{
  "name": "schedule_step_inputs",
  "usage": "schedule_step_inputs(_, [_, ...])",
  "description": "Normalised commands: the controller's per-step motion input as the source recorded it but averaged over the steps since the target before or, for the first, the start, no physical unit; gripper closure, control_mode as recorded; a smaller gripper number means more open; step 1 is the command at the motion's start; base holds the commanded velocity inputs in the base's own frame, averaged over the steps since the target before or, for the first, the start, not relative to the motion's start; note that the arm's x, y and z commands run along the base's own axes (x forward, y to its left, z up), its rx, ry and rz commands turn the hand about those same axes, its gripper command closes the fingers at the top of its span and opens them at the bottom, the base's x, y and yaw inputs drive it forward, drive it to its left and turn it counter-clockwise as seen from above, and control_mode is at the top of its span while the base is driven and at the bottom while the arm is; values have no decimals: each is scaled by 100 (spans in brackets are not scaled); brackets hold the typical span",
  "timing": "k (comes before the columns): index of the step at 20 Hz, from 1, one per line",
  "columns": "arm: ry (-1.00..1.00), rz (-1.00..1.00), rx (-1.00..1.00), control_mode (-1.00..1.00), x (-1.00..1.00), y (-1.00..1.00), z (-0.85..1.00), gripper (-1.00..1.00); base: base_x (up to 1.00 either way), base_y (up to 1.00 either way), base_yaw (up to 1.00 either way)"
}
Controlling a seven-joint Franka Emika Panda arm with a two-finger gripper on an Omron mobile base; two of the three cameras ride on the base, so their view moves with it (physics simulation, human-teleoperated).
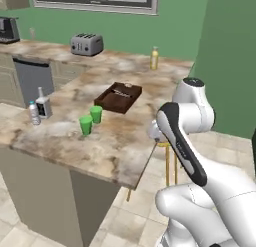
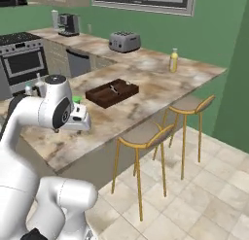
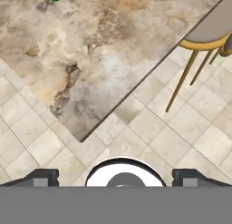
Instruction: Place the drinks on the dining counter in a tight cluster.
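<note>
The gripper (image 3: 115,175) hangs wide open and empty over the near corner of the surface (image 1: 120,151), looking down at stone and floor tiles. The dark-labelled bottle (image 1: 43,105) and the water bottle (image 1: 34,113) stand almost touching at the far left edge; the yellow bottle (image 1: 154,58) stands well apart at the back. I'd fetch the yellow one and bring it to the pair. Two green cups (image 1: 91,120) and a tray (image 1: 119,97) lie between; stools (image 2: 141,134) line the right edge.
</note>
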Motion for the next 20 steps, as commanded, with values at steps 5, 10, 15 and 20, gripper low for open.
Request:
schedule_step_inputs(5, [0,0,0,100,0,0,0,-100,97,-64,67])
schedule_step_inputs(10, [0,0,0,100,0,0,0,-100,62,-89,56])
schedule_step_inputs(15, [0,0,0,100,0,0,0,-100,8,-100,13])
schedule_step_inputs(20, [0,0,0,100,0,0,0,-100,22,-100,1])
